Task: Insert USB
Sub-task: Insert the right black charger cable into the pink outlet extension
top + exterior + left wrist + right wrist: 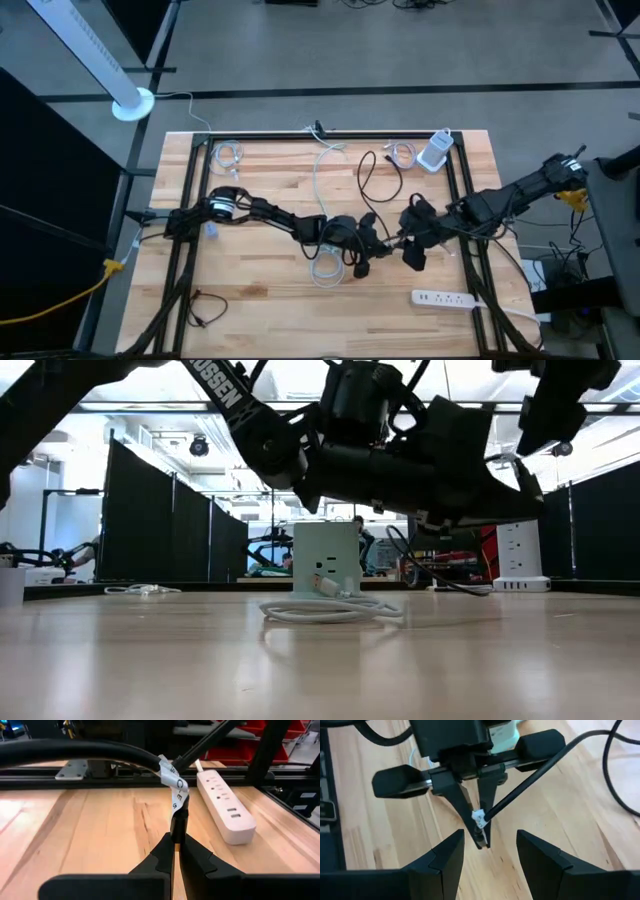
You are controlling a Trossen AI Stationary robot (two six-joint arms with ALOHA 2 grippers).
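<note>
Wooden tabletop (270,270): left gripper (175,851) pinches black cable w/ white tag (176,795) lettered "CLE"; right gripper (487,847) spread, facing it; arm reads "OSSEN".

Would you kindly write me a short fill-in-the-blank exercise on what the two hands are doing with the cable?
1. The left hand is shut on the plug end of the ____ cable.
2. The right hand faces it with its fingers ____.
3. A ____ label is wrapped round the cable near the plug.
4. The white power strip lies on the ____ table.

Missing words: black; open; white; wooden
</note>
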